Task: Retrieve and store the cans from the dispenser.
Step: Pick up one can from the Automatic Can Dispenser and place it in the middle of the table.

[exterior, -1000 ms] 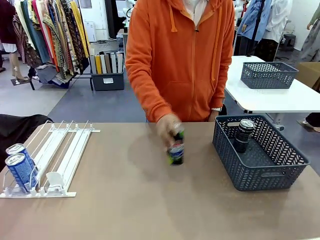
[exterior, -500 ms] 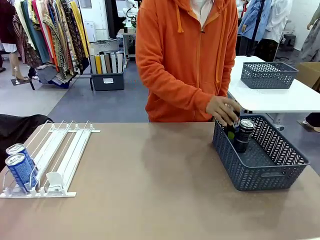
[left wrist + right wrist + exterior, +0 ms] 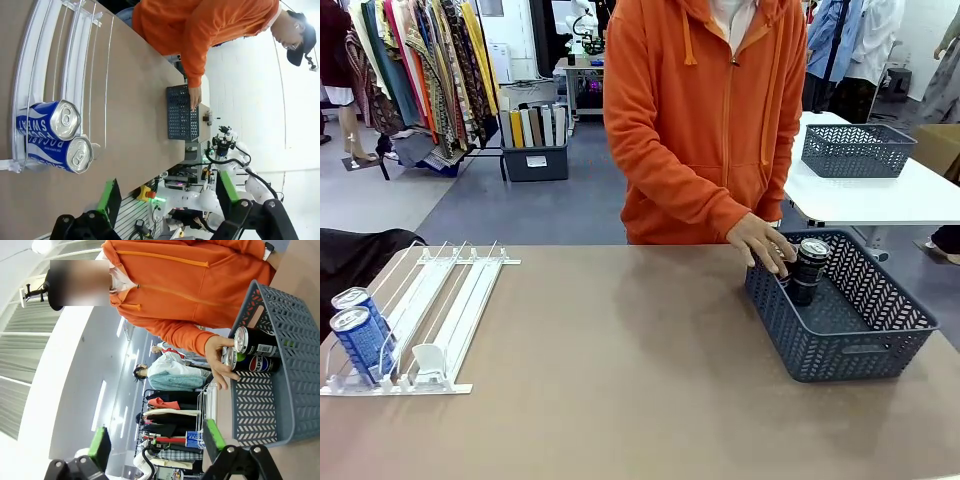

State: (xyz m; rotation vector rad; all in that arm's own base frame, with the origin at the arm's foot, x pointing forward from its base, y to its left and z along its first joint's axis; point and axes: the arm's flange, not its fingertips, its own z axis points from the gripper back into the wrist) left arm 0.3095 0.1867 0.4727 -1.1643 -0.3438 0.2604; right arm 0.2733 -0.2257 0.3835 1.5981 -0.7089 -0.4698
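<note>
Cans: two blue cans (image 3: pixel 360 340) stand at the low front end of the dispenser (image 3: pixel 450 300), against its front lip, at the left near corner of the table (image 3: pixel 620 400). I judge the sloped rails feed them there for pick-up. The neighbouring rails carry no cans.

Two black cans (image 3: pixel 257 345) sit in the far corner of the basket (image 3: pixel 860 350) at the right. The person's hand (image 3: pixel 760 242) rests on one, apparently setting it beside the other.

My left gripper (image 3: pixel 167 192) is spread wide and holds nothing; the blue cans lie ahead of it. My right gripper (image 3: pixel 157 440) is likewise wide apart and empty.

Broad bare tabletop separates dispenser and basket. The basket's near half has free floor.
</note>
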